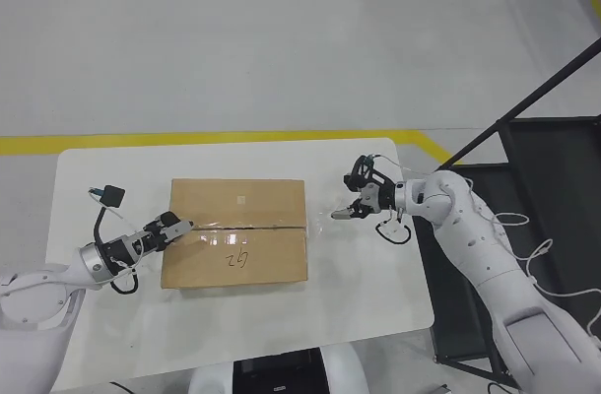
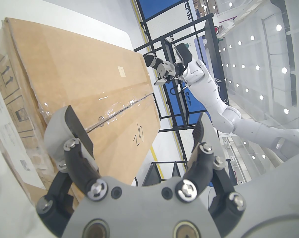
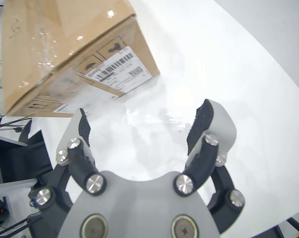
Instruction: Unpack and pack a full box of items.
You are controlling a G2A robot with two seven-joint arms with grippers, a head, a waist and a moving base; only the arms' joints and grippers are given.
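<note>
**Left gripper** [image 2: 136, 115]: nearest the lens in its wrist view. Fingers spread wide, nothing between them. It sits at the 9 o'clock end of the cardboard box [image 1: 236, 231], level with the top face, with one finger [image 2: 72, 125] lying over the corner where the tape seam [image 1: 251, 229] meets that end. Contact cannot be confirmed. Judgement: the open jaw is lined up on the seam end because that is where the tape can be caught or the flap edge lifted.

**Cardboard box:** stands at the centre of the white table [image 1: 360, 286], flat on its base. Both top flaps are down, and clear tape runs along the join from 9 o'clock to 3 o'clock. A handwritten mark [image 1: 238, 259] is on the near flap. The contents are hidden. Judgement: unpacking has not begun; the seal is the first obstacle.

**Right gripper** [image 1: 342, 212]: at the box's 3 o'clock end, just apart from it, above tabletop where a piece of clear film lies. Fingers wide, empty. It faces the end panel bearing a shipping label [image 3: 119, 71]. Judgement: moving in to take the clear film beside the box.

**Black rack** [image 1: 567, 177]: off the table at 3 o'clock.
</note>
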